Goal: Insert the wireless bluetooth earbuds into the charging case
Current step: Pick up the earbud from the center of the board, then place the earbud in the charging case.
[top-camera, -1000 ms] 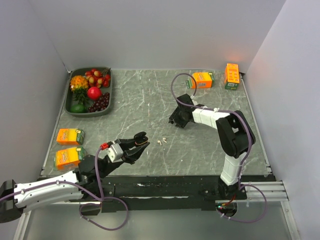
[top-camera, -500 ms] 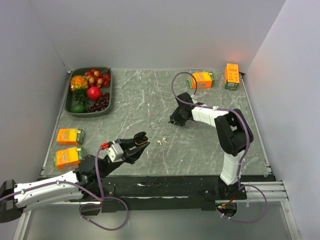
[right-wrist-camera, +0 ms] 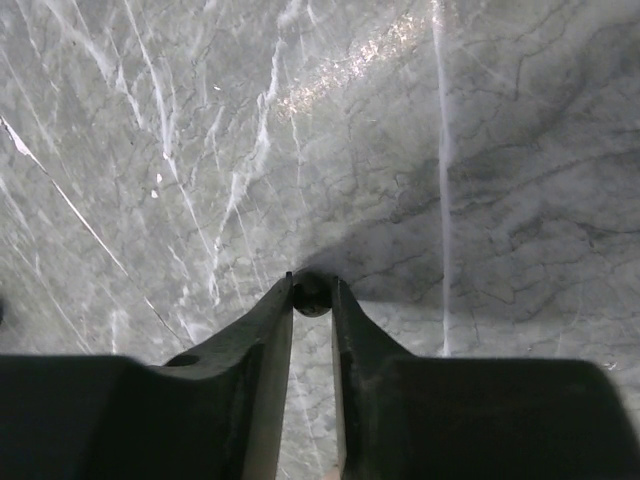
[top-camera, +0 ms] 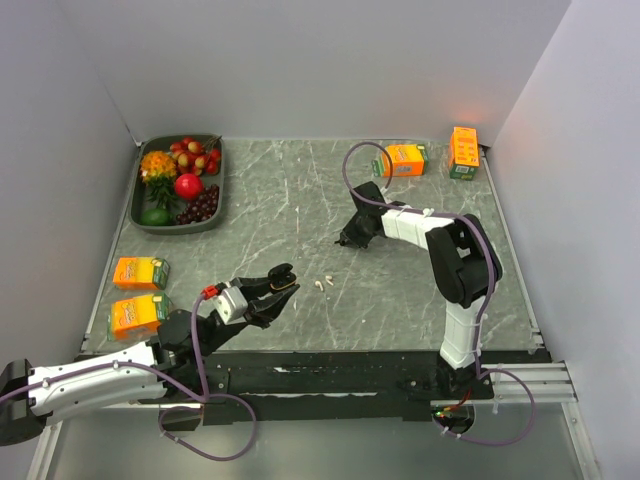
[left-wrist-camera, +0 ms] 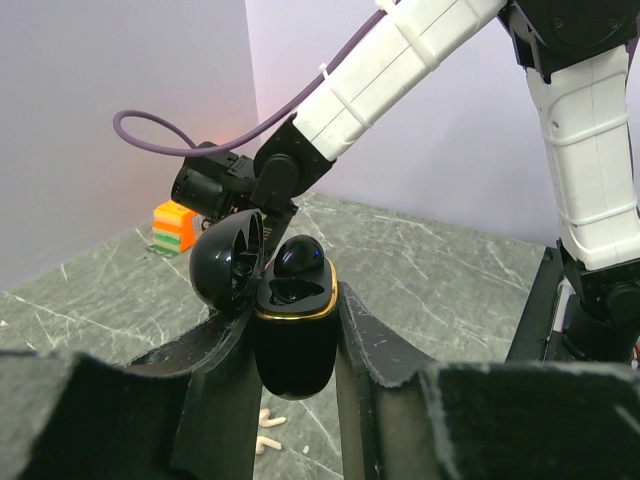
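My left gripper is shut on the black charging case and holds it upright above the table's near left. The case's lid is swung open. One black earbud sits in the case; the pocket beside it is empty. Two white earbuds lie on the marble just right of the case, also seen below it. My right gripper is down at the table's middle. Its fingertips pinch a small black earbud resting on the surface.
A dark tray of fruit stands at the back left. Two orange cartons lie along the left edge, and two more at the back right. Grey walls close in three sides.
My right gripper's jaws have narrowed onto the black earbud while its wrist settled slightly lower and to the left. The left arm and the case have not moved.
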